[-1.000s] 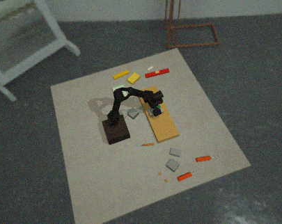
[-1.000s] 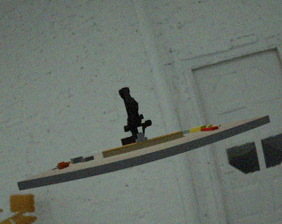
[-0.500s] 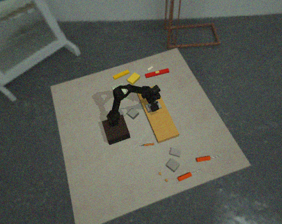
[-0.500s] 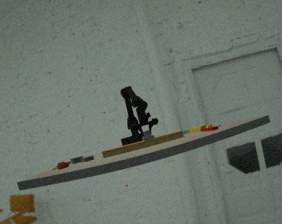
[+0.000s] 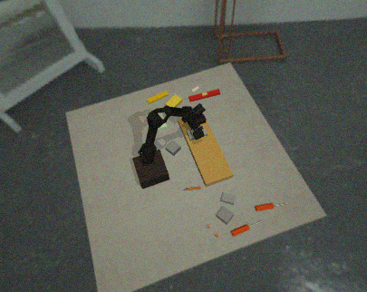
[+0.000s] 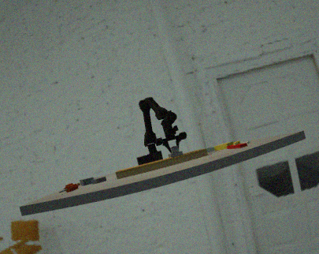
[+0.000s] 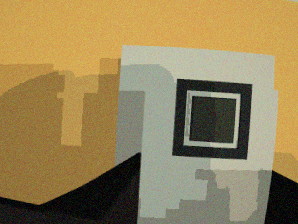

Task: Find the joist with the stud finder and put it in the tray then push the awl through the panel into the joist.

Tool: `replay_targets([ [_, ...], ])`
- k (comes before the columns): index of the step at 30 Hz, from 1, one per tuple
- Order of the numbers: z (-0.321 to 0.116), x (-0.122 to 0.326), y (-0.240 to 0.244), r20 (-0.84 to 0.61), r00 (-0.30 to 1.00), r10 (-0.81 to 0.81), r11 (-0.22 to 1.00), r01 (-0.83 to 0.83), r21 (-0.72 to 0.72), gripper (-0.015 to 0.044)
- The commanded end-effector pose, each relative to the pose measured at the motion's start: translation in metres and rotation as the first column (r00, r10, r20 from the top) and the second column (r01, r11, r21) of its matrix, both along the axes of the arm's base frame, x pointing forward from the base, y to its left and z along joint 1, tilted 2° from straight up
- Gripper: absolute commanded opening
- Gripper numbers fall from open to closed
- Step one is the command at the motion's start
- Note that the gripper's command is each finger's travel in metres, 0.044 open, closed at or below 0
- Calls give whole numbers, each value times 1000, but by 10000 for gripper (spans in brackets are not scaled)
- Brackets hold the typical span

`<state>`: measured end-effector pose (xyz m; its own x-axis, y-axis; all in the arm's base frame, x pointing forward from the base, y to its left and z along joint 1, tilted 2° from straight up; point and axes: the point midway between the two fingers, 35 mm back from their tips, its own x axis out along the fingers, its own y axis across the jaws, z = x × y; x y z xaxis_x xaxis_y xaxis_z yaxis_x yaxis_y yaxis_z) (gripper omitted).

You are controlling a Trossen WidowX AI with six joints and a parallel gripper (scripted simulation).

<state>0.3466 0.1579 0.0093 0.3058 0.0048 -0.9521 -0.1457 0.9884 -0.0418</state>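
While tool (image 5: 197, 131) (image 6: 173, 147) (image 7: 193, 165) grips it, stud finder (image 5: 190, 134) (image 6: 175, 151) (image 7: 160, 115) overlies panel (image 5: 212, 159) (image 6: 160, 166) (image 7: 60, 30).

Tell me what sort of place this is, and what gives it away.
Probably a workshop or a room under renovation: a red spirit level and orange-handled tools lie out, and the wall behind looks pitted and worn beside an old door.
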Motion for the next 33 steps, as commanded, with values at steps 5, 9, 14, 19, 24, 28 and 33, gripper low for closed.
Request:
replay_targets([
  [5, -1, -4, 28, -2, 1000, 6, 1000, -6, 10, 0],
  [9, -1, -6, 41, -2, 1000, 6, 1000, -6, 11, 0],
  [14, -1, -9, 58, -3, 1000, 6, 1000, -6, 13, 0],
  [19, -2, -11, 74, -3, 1000, 6, 1000, -6, 14, 0],
  [24, -2, -14, 90, -3, 1000, 6, 1000, -6, 16, 0],
  [28, -2, -16, 102, -3, 1000, 6, 1000, -6, 17, 0],
  [33, -2, -16, 99, -1, 1000, 5, 1000, -5, 10, 0],
])
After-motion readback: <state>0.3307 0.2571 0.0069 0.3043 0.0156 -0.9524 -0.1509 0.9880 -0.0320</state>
